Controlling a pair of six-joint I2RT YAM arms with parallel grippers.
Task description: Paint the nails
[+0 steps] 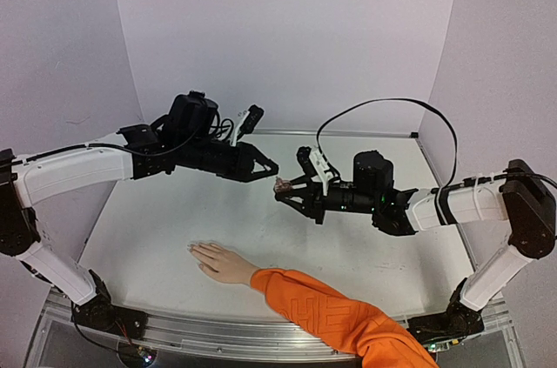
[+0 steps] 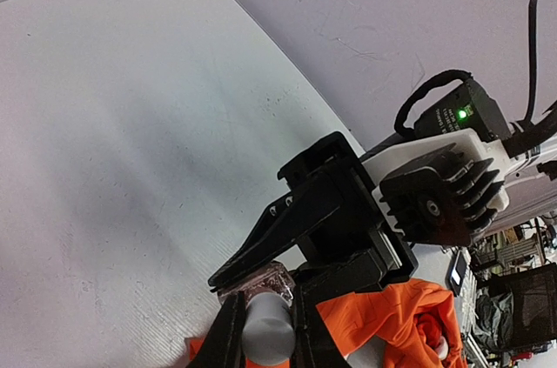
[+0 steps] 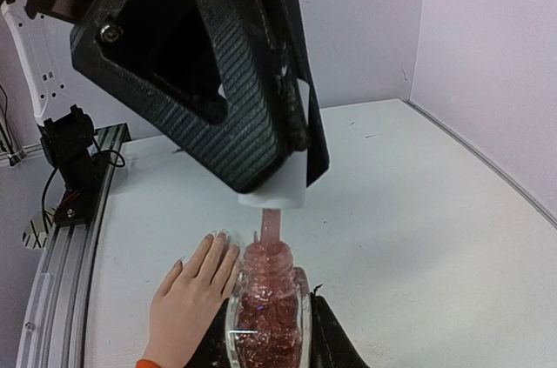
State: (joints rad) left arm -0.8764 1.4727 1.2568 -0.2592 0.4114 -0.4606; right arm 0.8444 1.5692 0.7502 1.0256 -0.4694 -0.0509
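**Inspector:** State of the grippers?

**Assessor:** The left gripper [image 1: 268, 166] is closed on a white cap [image 3: 277, 190]. The right gripper [image 1: 283, 192] is clamped on a bottle [image 3: 265, 320] of pink glitter. They meet tip to tip above the table [image 1: 174, 211].

**Inspector:** Cap and bottle?

**Assessor:** In the right wrist view the cap sits at 12 o'clock of the bottle, off its neck. A pink stem [image 3: 269, 224] joins them.

**Inspector:** The nails?

**Assessor:** The nails [image 3: 211, 237] are on the hand [image 1: 218, 262], which lies flat at 7 o'clock from the grippers. Its fingers point to 10 o'clock and the sleeve [image 1: 331, 311] trails to 4 o'clock.
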